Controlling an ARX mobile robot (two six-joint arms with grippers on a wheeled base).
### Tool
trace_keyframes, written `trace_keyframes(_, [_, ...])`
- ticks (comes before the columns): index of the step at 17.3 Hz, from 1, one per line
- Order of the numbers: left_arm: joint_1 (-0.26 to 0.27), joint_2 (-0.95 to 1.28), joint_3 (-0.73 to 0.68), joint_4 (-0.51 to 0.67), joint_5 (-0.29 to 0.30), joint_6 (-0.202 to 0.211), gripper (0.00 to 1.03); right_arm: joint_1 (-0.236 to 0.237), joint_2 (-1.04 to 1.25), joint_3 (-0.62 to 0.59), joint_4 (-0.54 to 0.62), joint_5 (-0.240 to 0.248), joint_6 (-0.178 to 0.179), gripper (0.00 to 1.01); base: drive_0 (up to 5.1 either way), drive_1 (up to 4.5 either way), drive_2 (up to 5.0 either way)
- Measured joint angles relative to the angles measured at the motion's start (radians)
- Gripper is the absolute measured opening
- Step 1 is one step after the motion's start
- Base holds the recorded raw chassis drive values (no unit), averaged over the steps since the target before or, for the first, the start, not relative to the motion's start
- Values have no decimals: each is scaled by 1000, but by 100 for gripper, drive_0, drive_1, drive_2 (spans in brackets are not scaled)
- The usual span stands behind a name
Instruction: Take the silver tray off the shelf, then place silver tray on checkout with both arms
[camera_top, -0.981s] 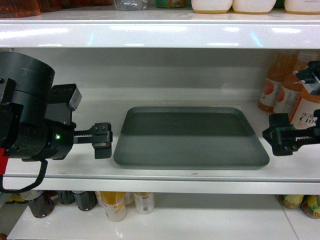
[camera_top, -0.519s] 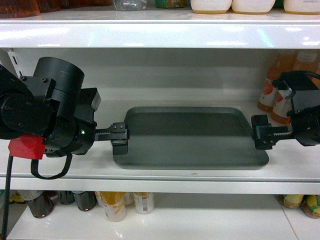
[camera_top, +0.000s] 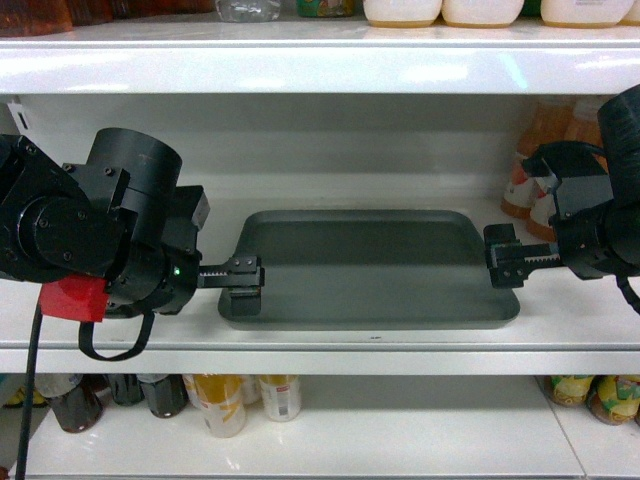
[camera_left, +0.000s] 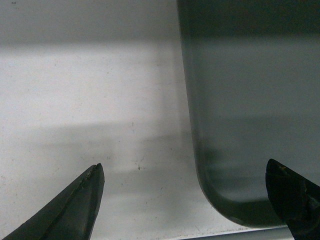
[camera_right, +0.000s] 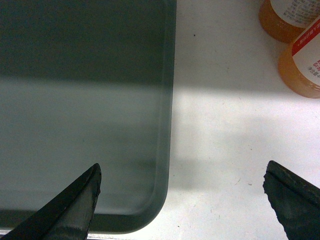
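The glossy white shelf (camera_top: 320, 340) carries the matte grey-green silver tray (camera_top: 365, 268), flat with rounded corners. Left gripper (camera_left: 192, 210) at nine o'clock and right gripper (camera_right: 182, 207) at three straddle its rims, fingers spread.

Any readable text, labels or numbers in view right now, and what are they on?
Nothing legible.
Orange drink bottles right of the silver tray: red-and-white labels with small print, too blurred to read.
Bottles on the lower shelf: labels too small to read.
The tray: no marks.
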Motion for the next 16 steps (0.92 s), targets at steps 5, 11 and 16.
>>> trace_keyframes(5, [35,-10,-48,30,-5,22,98,27,2,-22,28,5,40,98,69,69,69])
trace_keyframes(11, [48,-11,-58,35,-2,35,98,51,34,-17,24,40,52,98,69,69,69])
trace_keyframes(16, [15,11,-23,8,-4,35,98,35,102,69,-25,54,75,98,14,14,14])
